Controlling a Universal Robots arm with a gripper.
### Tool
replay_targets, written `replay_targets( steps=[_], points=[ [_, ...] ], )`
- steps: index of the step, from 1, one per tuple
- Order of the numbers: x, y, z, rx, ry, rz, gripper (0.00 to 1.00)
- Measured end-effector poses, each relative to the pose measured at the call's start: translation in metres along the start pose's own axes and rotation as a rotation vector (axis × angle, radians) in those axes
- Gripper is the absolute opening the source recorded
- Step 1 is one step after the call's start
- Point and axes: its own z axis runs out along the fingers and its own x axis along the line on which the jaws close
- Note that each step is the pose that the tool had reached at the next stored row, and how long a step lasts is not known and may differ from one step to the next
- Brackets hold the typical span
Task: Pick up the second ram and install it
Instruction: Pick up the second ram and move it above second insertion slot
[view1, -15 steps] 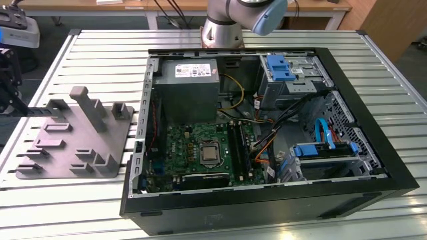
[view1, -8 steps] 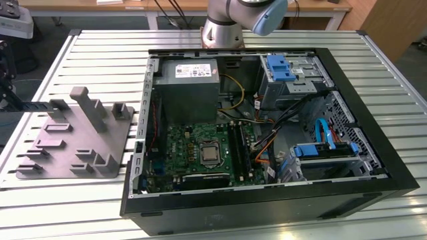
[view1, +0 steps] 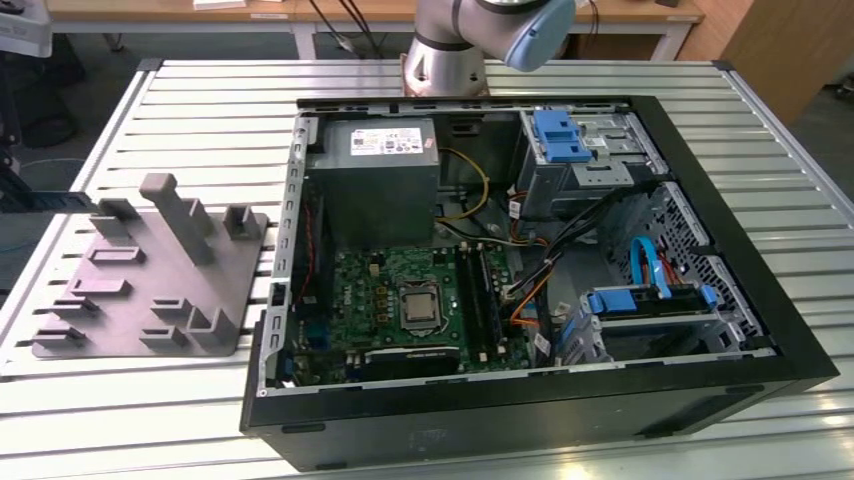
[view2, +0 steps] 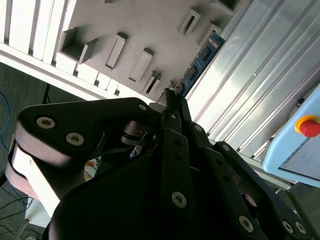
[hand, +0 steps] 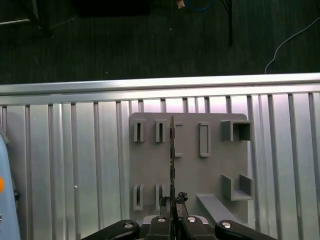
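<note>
arm: cut off at frame edge | second ram: near end hidden inside end effector

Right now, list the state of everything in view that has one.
gripper: shut on the second ram.
second ram: held by one end over the grey holder, not installed.
grey holder: lying flat on the slatted table.
computer case: lying open, side panel off.
</note>
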Motion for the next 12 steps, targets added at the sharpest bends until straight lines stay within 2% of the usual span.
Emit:
replay_targets(
  steps=[12],
  points=[
    [-0.001, 0.0007, -0.0201, 0.0, -0.0011, 0.0, 0.14]
  ],
)
